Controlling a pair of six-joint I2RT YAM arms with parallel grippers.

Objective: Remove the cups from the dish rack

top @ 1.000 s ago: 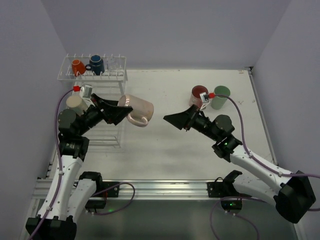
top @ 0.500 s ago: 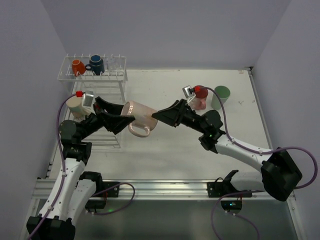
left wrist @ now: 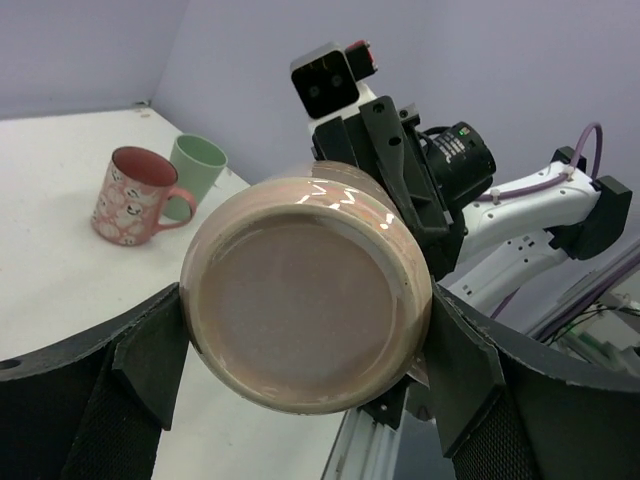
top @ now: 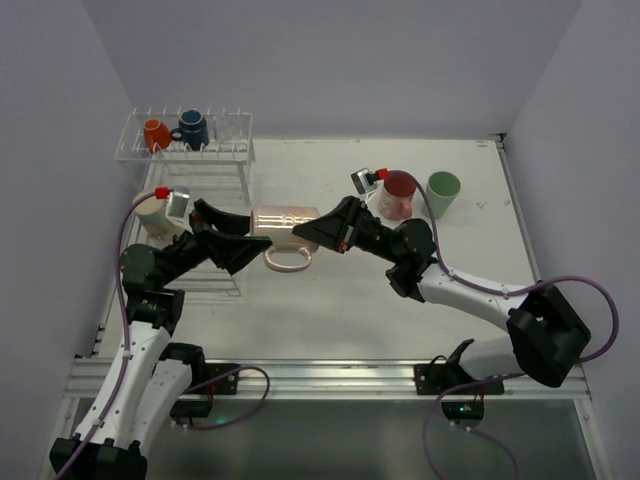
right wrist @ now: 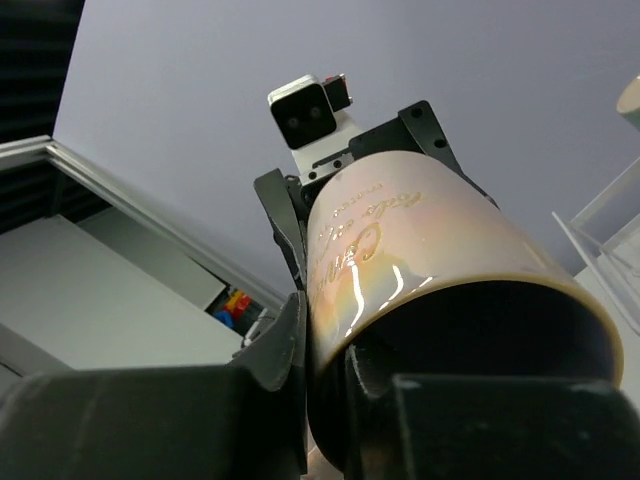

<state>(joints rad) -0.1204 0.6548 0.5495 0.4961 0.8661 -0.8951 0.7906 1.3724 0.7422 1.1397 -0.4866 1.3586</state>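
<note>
The table (top: pixel 330 300) carries the dish rack (top: pixel 230 135) at its far left corner.

1. Pale mug (top: pixel 285 220): held in the air just right of the dish rack's lower tray, lying on its side. The body is glossy cream-pink with raised cursive script. Its handle points to the near edge and its flat base faces my left wrist camera.
2. Left pincer (top: pixel 252 235): clenched on the pale mug's base end, one finger on each side.
3. Right pincer (top: pixel 318 232): gripping the rim end. One finger is outside the wall and one inside the dark mouth.
4. Pink mug (top: pixel 398 193) and green mug (top: pixel 442 193): upright on the table, well right of the dish rack.
5. Orange mug (top: pixel 156 133) and dark blue mug (top: pixel 192 128): on the dish rack's upper shelf.
6. Cream mug (top: pixel 150 210): at the dish rack's lower tray, partly hidden behind my left wrist.

The right fingers are cut off by the bottom edge of the right wrist view. The script cannot be fully read.
</note>
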